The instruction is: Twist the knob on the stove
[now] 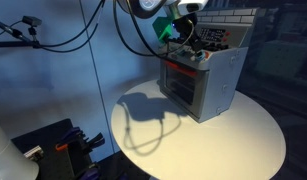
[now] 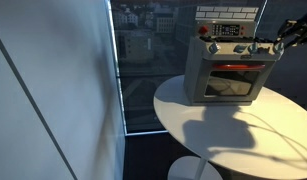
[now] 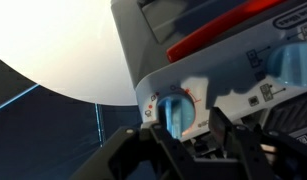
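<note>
The stove [image 1: 215,78] is a small grey toy oven with a red-handled glass door, standing on a round white table [image 1: 228,140]. It shows in both exterior views [image 2: 229,72], with a row of pale blue knobs [image 2: 233,47] above the door. My gripper [image 1: 183,42] is at the end knob of that row [image 2: 276,43]. In the wrist view a pale blue knob [image 3: 175,112] with red markings sits between my two dark fingers [image 3: 183,135]. The jaws are open, with a gap beside the knob.
The table [image 2: 243,130] stretches wide in front of the stove. A large window [image 2: 143,50] stands behind and beside it. Black equipment [image 1: 53,145] sits low beside the table, and cables [image 1: 63,35] hang above.
</note>
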Robot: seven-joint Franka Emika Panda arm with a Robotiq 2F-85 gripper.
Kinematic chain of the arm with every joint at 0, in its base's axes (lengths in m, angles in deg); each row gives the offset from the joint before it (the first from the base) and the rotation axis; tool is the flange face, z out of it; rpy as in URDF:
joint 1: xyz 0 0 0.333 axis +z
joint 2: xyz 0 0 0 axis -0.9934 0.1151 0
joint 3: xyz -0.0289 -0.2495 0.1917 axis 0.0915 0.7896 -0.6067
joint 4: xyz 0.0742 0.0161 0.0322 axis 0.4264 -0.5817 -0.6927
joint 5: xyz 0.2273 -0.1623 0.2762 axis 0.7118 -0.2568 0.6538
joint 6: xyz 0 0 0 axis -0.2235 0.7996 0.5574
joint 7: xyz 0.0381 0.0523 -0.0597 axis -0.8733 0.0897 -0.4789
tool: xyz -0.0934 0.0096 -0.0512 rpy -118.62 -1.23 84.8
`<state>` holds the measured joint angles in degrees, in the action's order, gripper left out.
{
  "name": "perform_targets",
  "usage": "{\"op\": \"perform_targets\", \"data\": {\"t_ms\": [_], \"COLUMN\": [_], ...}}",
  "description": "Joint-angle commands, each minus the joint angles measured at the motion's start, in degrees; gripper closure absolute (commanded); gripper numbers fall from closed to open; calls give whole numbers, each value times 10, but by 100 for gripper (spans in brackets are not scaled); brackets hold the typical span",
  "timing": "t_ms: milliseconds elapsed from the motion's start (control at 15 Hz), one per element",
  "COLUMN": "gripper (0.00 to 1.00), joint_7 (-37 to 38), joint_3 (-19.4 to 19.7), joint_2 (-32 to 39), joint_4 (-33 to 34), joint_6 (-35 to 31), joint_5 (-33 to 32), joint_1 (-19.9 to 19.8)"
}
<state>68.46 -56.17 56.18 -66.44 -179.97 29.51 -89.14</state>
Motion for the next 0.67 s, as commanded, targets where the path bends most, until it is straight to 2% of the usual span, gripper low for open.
{"op": "perform_targets", "data": {"t_ms": [0, 600], "gripper": [48, 49], "joint_7": [-17, -17], "joint_3": [3, 5], "joint_2": [11, 18], "joint_4": [18, 25], "joint_6": [-4, -3], "joint_5": [17, 18], "joint_1": [0, -1]}}
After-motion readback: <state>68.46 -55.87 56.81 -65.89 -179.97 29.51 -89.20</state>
